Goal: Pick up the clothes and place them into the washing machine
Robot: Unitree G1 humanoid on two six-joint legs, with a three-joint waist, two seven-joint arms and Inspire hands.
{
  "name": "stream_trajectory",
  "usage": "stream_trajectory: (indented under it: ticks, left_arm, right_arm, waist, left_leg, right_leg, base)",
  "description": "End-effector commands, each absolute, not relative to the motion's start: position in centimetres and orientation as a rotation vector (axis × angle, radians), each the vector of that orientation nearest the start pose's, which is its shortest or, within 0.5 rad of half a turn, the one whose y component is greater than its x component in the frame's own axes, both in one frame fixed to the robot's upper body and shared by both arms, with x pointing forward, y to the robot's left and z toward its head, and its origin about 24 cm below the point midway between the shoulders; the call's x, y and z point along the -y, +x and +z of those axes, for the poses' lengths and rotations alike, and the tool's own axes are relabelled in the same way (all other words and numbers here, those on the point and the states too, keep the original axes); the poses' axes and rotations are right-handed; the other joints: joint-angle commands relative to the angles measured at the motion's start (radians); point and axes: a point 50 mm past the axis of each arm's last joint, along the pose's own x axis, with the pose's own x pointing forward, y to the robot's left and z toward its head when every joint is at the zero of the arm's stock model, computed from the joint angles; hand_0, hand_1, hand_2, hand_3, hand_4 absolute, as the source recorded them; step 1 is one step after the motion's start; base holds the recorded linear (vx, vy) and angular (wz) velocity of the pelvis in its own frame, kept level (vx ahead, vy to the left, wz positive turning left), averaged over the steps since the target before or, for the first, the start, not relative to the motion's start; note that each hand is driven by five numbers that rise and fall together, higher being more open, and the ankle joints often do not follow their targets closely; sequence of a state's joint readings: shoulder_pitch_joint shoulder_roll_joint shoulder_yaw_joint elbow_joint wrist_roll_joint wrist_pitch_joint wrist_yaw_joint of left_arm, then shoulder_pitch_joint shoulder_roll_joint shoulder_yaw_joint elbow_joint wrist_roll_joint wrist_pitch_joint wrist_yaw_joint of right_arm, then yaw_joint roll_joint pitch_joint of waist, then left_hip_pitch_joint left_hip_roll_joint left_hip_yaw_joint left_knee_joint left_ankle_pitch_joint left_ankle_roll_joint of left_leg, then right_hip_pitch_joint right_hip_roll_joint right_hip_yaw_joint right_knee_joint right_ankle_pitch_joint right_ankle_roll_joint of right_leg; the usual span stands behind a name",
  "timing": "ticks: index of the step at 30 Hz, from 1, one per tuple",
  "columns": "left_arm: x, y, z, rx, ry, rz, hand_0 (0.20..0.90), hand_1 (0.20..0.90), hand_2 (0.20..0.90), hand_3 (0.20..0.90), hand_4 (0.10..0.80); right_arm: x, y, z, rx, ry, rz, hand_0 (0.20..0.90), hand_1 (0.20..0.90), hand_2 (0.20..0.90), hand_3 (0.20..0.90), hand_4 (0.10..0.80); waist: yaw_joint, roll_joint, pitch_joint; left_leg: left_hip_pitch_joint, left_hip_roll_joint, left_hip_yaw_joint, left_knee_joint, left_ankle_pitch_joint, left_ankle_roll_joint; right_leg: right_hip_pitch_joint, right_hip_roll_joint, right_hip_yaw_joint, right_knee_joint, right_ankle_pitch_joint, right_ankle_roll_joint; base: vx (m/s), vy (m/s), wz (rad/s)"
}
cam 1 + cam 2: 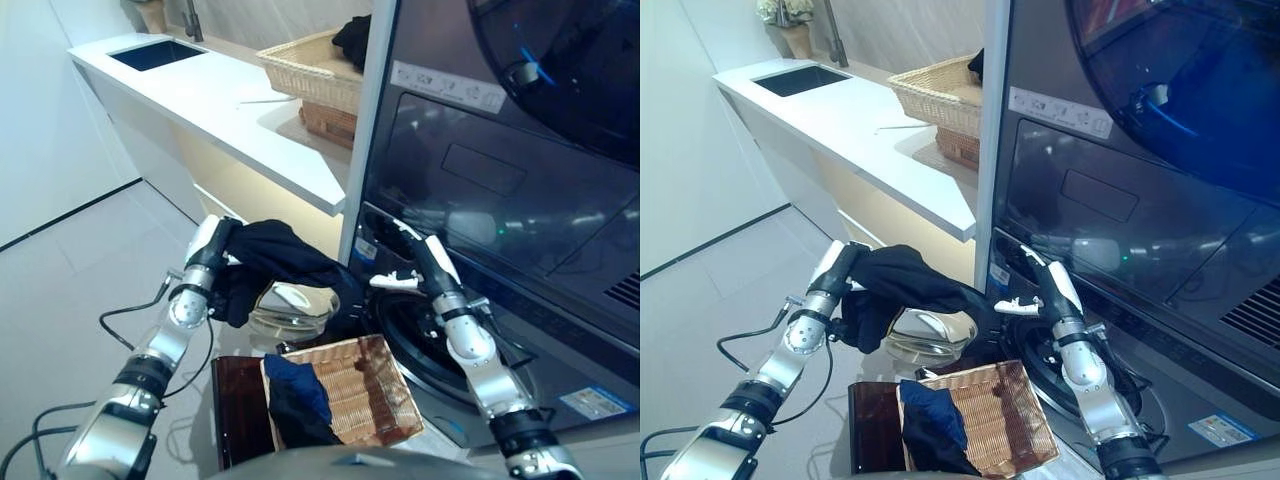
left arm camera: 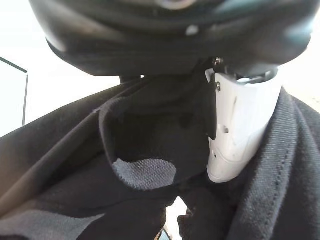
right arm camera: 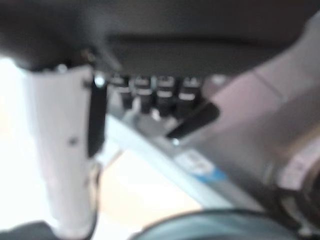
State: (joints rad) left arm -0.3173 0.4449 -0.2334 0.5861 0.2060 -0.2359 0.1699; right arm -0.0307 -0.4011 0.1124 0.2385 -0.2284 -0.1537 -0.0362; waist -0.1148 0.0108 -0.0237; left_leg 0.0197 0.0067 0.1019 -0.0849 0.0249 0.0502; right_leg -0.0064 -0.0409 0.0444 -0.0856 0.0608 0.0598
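**Dark garment held up at the washer's front**

At centre frame, the robot's left hand (image 1: 207,262) is bunched into a black garment (image 1: 272,256), its fingers buried in the folds. In the left wrist view its white-covered thumb (image 2: 239,130) presses into the cloth, which fills nearly the whole view. The garment hangs in the air from that hand, draping right toward the washing machine (image 1: 500,180), whose dark glossy front takes up the right half of the frame. Where the cloth's far end stops cannot be made out against the dark panel.

The right hand (image 1: 420,258) reaches up at centre right beside the machine's front, fingers straight and holding nothing; whether it touches the cloth is hard to tell. Its wrist view is blurred, showing little beyond the white thumb and a pale edge.

Below the garment a glass door (image 1: 292,306) stands swung out, partly hidden by the cloth. At lower centre a wicker basket (image 1: 370,395) holds a blue and black piece of clothing (image 1: 298,398), cut off at the bottom. At the upper left, a white counter (image 1: 215,100) carries another basket (image 1: 310,65).
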Motion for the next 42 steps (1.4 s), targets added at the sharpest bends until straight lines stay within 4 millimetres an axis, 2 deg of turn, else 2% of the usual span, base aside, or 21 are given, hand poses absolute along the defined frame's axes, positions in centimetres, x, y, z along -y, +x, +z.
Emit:
stream_trajectory:
  ticks: [1, 7, 8, 17, 23, 28, 29, 32, 34, 42]
  left_arm:
    - [-20.3, 33.7, 11.4, 0.353, 0.578, 0.043, 0.2, 0.2, 0.2, 0.2, 0.3]
    - [-19.5, 33.4, 11.7, 0.382, 0.499, 0.044, 0.2, 0.2, 0.2, 0.2, 0.3]
    - [-19.3, 33.4, 11.3, 0.373, 0.484, 0.04, 0.2, 0.2, 0.2, 0.2, 0.3]
    - [-18.6, 33.5, 11.0, 0.368, 0.466, 0.026, 0.2, 0.2, 0.2, 0.2, 0.3]
    - [-18.8, 33.7, 11.6, 0.387, 0.478, 0.053, 0.2, 0.2, 0.2, 0.2, 0.3]
    - [-18.9, 33.8, 11.8, 0.391, 0.475, 0.059, 0.2, 0.2, 0.2, 0.2, 0.3]
    - [-18.9, 33.9, 12.0, 0.394, 0.474, 0.062, 0.2, 0.2, 0.2, 0.2, 0.3]
    - [-18.9, 34.0, 12.0, 0.393, 0.478, 0.057, 0.2, 0.2, 0.2, 0.2, 0.3]
    - [-18.8, 34.0, 12.1, 0.396, 0.476, 0.057, 0.2, 0.2, 0.2, 0.2, 0.3]
    - [-19.4, 33.8, 11.6, 0.37, 0.484, 0.066, 0.2, 0.2, 0.2, 0.2, 0.3]
  right_arm:
    - [22.5, 25.9, 3.2, 0.014, -0.699, 0.081, 0.9, 0.9, 0.9, 0.9, 0.8]
    - [21.9, 25.8, 1.0, -0.068, -0.702, 0.108, 0.9, 0.9, 0.9, 0.9, 0.8]
    - [21.1, 25.8, 0.2, -0.087, -0.714, 0.151, 0.9, 0.9, 0.9, 0.9, 0.8]
    - [18.5, 25.1, -2.7, -0.168, -0.71, 0.285, 0.9, 0.9, 0.9, 0.9, 0.8]
    - [18.8, 24.9, -3.5, -0.197, -0.775, 0.275, 0.9, 0.9, 0.9, 0.9, 0.8]
    - [18.4, 24.5, -4.4, -0.238, -0.816, 0.352, 0.9, 0.9, 0.9, 0.9, 0.8]
    - [18.3, 24.0, -5.4, -0.283, -0.816, 0.373, 0.9, 0.9, 0.9, 0.9, 0.8]
    - [18.3, 23.6, -6.2, -0.329, -0.818, 0.387, 0.9, 0.9, 0.9, 0.9, 0.8]
    - [18.8, 22.7, -7.9, -0.418, -0.836, 0.384, 0.9, 0.9, 0.9, 0.9, 0.8]
    - [20.8, 21.1, -9.9, -0.568, -0.861, 0.306, 0.9, 0.9, 0.9, 0.9, 0.8]
  waist:
    - [0.04, -0.031, -0.088]
    - [0.045, -0.033, -0.084]
    - [0.048, -0.033, -0.083]
    - [0.053, -0.035, -0.078]
    - [0.054, -0.034, -0.078]
    - [0.057, -0.036, -0.079]
    - [0.057, -0.037, -0.079]
    - [0.057, -0.037, -0.079]
    - [0.057, -0.036, -0.078]
    - [0.053, -0.034, -0.076]
  left_leg:
    - [0.052, -0.02, 0.019, 0.002, -0.075, -0.049]
    - [0.051, -0.018, 0.018, 0.004, -0.076, -0.05]
    - [0.051, -0.016, 0.018, 0.005, -0.077, -0.05]
    - [0.049, -0.015, 0.021, 0.006, -0.076, -0.052]
    - [0.046, -0.016, 0.02, 0.007, -0.076, -0.052]
    - [0.048, -0.016, 0.018, 0.007, -0.077, -0.053]
    - [0.048, -0.016, 0.019, 0.008, -0.077, -0.054]
    - [0.048, -0.016, 0.019, 0.009, -0.077, -0.054]
    - [0.049, -0.015, 0.02, 0.007, -0.077, -0.054]
    - [0.052, -0.015, 0.025, 0.007, -0.079, -0.054]
  right_leg:
    - [0.009, 0.018, -0.042, 0.035, -0.032, 0.005]
    - [0.008, 0.019, -0.042, 0.034, -0.03, 0.004]
    - [0.008, 0.019, -0.041, 0.035, -0.031, 0.005]
    - [0.006, 0.02, -0.043, 0.033, -0.029, 0.004]
    - [0.004, 0.02, -0.041, 0.034, -0.028, 0.005]
    - [0.007, 0.018, -0.046, 0.032, -0.029, 0.005]
    - [0.007, 0.019, -0.047, 0.033, -0.029, 0.004]
    - [0.007, 0.019, -0.046, 0.034, -0.028, 0.004]
    - [0.008, 0.019, -0.044, 0.032, -0.027, 0.003]
    - [0.006, 0.02, -0.039, 0.034, -0.027, 0.003]
  base:
    - [0.0, 0.0, 0.0]
    - [0.0, 0.0, 0.0]
    - [0.0, 0.0, 0.0]
    - [0.0, 0.0, 0.0]
    - [0.0, 0.0, 0.0]
    - [0.0, 0.0, 0.0]
    - [0.0, 0.0, 0.0]
    - [0.0, 0.0, 0.0]
    - [0.0, 0.0, 0.0]
    - [0.001, 0.002, -0.01]
